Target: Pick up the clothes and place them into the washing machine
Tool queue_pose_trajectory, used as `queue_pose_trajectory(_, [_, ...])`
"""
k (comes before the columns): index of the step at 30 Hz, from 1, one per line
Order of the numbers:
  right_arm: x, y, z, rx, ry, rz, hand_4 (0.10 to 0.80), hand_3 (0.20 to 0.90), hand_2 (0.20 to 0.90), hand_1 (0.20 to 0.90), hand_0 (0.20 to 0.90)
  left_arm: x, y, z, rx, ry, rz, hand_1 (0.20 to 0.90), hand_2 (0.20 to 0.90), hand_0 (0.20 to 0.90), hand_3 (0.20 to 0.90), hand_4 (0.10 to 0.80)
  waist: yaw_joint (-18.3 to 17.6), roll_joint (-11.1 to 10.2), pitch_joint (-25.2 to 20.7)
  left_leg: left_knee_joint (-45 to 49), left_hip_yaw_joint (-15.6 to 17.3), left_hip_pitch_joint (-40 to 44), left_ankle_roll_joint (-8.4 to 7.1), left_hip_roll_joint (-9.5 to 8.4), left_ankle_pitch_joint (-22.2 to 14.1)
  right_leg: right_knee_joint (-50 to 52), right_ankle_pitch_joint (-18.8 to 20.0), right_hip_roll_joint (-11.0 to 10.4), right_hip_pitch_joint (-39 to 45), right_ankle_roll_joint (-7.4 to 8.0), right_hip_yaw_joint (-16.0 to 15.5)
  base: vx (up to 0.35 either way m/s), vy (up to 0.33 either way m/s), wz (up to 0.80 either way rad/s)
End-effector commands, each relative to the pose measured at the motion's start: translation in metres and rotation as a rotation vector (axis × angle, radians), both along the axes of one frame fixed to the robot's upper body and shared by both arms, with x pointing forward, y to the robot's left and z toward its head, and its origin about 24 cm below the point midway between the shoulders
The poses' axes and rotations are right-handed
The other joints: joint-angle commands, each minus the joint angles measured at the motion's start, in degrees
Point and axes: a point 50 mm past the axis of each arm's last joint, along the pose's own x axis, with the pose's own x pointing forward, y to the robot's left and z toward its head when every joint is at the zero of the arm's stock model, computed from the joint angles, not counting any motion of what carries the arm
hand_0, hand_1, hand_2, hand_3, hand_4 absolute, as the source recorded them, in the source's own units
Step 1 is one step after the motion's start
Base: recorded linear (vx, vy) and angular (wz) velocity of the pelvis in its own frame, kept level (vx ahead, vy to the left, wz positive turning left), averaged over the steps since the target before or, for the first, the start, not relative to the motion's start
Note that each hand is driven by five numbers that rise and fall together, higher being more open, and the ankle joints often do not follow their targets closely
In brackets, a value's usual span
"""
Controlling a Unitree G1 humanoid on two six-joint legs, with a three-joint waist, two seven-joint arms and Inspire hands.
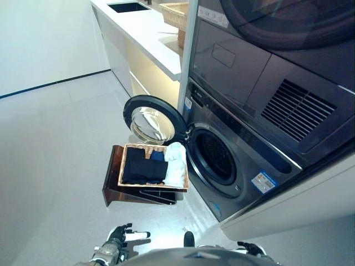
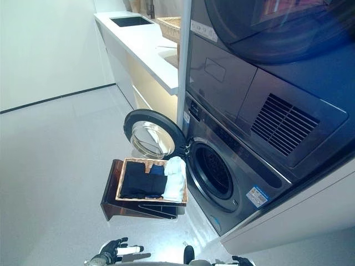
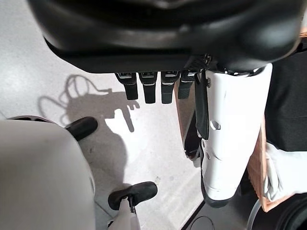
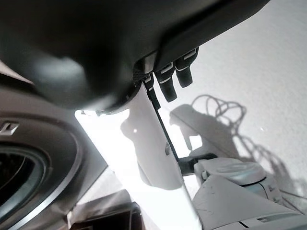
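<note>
A wicker basket (image 1: 124, 164) rests on a brown stand (image 1: 112, 187) on the floor, just in front of the washing machine (image 1: 244, 172). Inside it lie folded dark clothes (image 1: 143, 165) and a white cloth (image 1: 176, 164) at the side nearest the machine. The machine's round door (image 1: 152, 119) is swung open, and the drum opening (image 1: 217, 158) looks dark. My left hand (image 1: 118, 236) hangs low, short of the stand, open and holding nothing, its fingers (image 3: 144, 87) relaxed. At the lower edge of the eye views my right hand (image 1: 252, 248) is open too, with fingers (image 4: 168, 79) loose above the floor.
A dryer (image 1: 277, 61) is stacked on the washing machine. To the left of both runs a white counter (image 1: 145, 34) with a sink (image 1: 128, 6) and a second wicker basket (image 1: 175, 13). Pale floor (image 1: 50, 155) spreads left of the stand.
</note>
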Motion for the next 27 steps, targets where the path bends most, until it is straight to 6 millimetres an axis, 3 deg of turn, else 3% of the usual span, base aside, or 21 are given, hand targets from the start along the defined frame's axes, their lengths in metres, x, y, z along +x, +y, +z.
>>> queue_pose_trajectory(1, [0.05, 0.009, 0.01, -0.003, -0.148, 0.078, 0.8, 0.9, 0.9, 0.9, 0.9, 0.028, 0.011, 0.01, 0.026, -0.105, 0.056, 0.9, 0.9, 0.9, 0.9, 0.8, 0.3, -1.4, 3.3, 9.1, -1.0, -3.5, -1.87, 2.79, 10.3, 8.0, -10.6, 1.6, 4.2, 0.59, 4.0, 0.127, -0.348, -0.1])
queue_pose_trajectory(4, [0.057, 0.014, 0.011, 0.008, -0.18, 0.093, 0.8, 0.9, 0.9, 0.9, 0.9, 0.027, 0.014, 0.01, 0.016, -0.126, 0.147, 0.9, 0.9, 0.9, 0.9, 0.8, 2.0, -3.6, 5.3, 23.8, -4.1, -10.5, -0.67, 4.14, 15.4, 7.4, -10.4, 2.1, 6.7, -1.55, 5.4, 0.068, -0.281, -0.39])
queue_pose_trajectory(6, [0.058, 0.014, 0.012, 0.005, -0.183, 0.098, 0.8, 0.9, 0.9, 0.9, 0.9, 0.029, 0.012, 0.011, 0.01, -0.135, 0.155, 0.9, 0.9, 0.9, 0.9, 0.8, 2.2, -3.9, 5.9, 27.5, -4.5, -13.0, -0.24, 4.18, 15.5, 7.5, -10.4, 2.1, 6.9, -2.09, 5.6, 0.037, -0.092, -0.46])
queue_pose_trajectory(7, [0.056, 0.009, 0.012, -0.011, -0.168, 0.096, 0.8, 0.9, 0.9, 0.9, 0.9, 0.029, 0.006, 0.01, -0.002, -0.138, 0.158, 0.9, 0.9, 0.9, 0.9, 0.8, 3.0, -4.0, 6.2, 28.4, -7.7, -17.3, 0.62, -0.92, 13.1, 7.4, -10.7, 1.5, 7.3, -1.87, 6.8, 0.096, 0.054, -0.43])
queue_pose_trajectory(8, [0.053, 0.005, 0.012, -0.019, -0.151, 0.09, 0.8, 0.9, 0.9, 0.9, 0.9, 0.027, 0.003, 0.008, -0.013, -0.133, 0.163, 0.9, 0.9, 0.9, 0.9, 0.8, 3.2, -3.8, 5.8, 24.9, -8.6, -18.2, 1.19, -3.14, 11.1, 6.7, -10.8, 1.2, 8.3, -1.44, 7.3, 0.162, 0.076, -0.24])
queue_pose_trajectory(10, [0.046, 0.001, 0.01, -0.029, -0.125, 0.073, 0.8, 0.9, 0.9, 0.9, 0.9, 0.022, 0.005, 0.007, -0.004, -0.118, 0.162, 0.9, 0.9, 0.9, 0.9, 0.8, 3.4, -3.6, 5.0, 17.0, -8.3, -18.5, 1.51, -4.36, 10.2, 6.2, -11.2, 1.0, 9.7, -0.68, 7.4, 0.193, 0.095, -0.21])
queue_pose_trajectory(12, [0.039, -0.003, 0.009, -0.038, -0.101, 0.054, 0.8, 0.9, 0.9, 0.9, 0.9, 0.017, 0.006, 0.006, -0.001, -0.103, 0.173, 0.9, 0.9, 0.9, 0.9, 0.8, 3.8, -2.6, 4.4, 7.5, -8.1, -19.3, 1.26, -5.34, 12.5, 6.9, -12.7, 2.0, 10.9, -0.51, 7.4, 0.193, 0.109, -0.18])
queue_pose_trajectory(13, [0.037, -0.005, 0.009, -0.045, -0.094, 0.044, 0.8, 0.9, 0.9, 0.9, 0.9, 0.015, 0.007, 0.005, 0.0, -0.096, 0.182, 0.9, 0.9, 0.9, 0.9, 0.8, 4.0, -2.2, 4.5, 4.5, -7.7, -18.9, 1.05, -5.15, 14.1, 7.3, -13.6, 2.5, 11.7, -0.56, 7.4, 0.172, 0.1, 0.03])
queue_pose_trajectory(14, [0.032, -0.005, 0.008, -0.045, -0.083, 0.039, 0.8, 0.9, 0.9, 0.9, 0.9, 0.013, 0.008, 0.005, 0.002, -0.087, 0.182, 0.9, 0.9, 0.9, 0.9, 0.8, 3.9, -1.8, 4.3, 2.4, -6.7, -17.2, 1.19, -4.42, 13.7, 8.4, -14.7, 3.0, 12.1, -0.55, 7.0, 0.169, 0.114, 0.16])
queue_pose_trajectory(16, [0.033, -0.006, 0.008, -0.046, -0.092, 0.024, 0.8, 0.9, 0.9, 0.9, 0.9, 0.014, 0.009, 0.005, 0.005, -0.088, 0.17, 0.9, 0.9, 0.9, 0.9, 0.8, 3.5, -1.9, 4.0, 3.2, -6.8, -16.5, 1.29, -4.82, 13.3, 9.1, -15.0, 2.8, 12.2, -0.47, 6.5, 0.155, 0.113, 0.07])
queue_pose_trajectory(21, [0.028, 0.0, 0.006, -0.029, -0.075, 0.035, 0.8, 0.9, 0.9, 0.9, 0.9, 0.018, 0.011, 0.007, 0.02, -0.099, 0.132, 0.9, 0.9, 0.9, 0.9, 0.8, 2.7, -1.6, 1.0, -1.4, -5.1, -11.7, 2.12, -5.73, 12.2, 7.4, -14.9, 0.9, 13.3, 0.84, 6.4, 0.131, 0.111, -0.23])
queue_pose_trajectory(27, [0.035, 0.012, 0.005, -0.005, -0.098, 0.1, 0.8, 0.9, 0.9, 0.9, 0.9, 0.027, 0.006, 0.009, 0.016, -0.13, 0.098, 0.9, 0.9, 0.9, 0.9, 0.8, 2.4, -2.5, 1.4, -3.1, -4.6, -9.9, 1.66, -4.75, 13.7, 6.6, -14.6, 2.5, 13.3, 0.14, 6.3, -0.008, -0.029, -0.06])
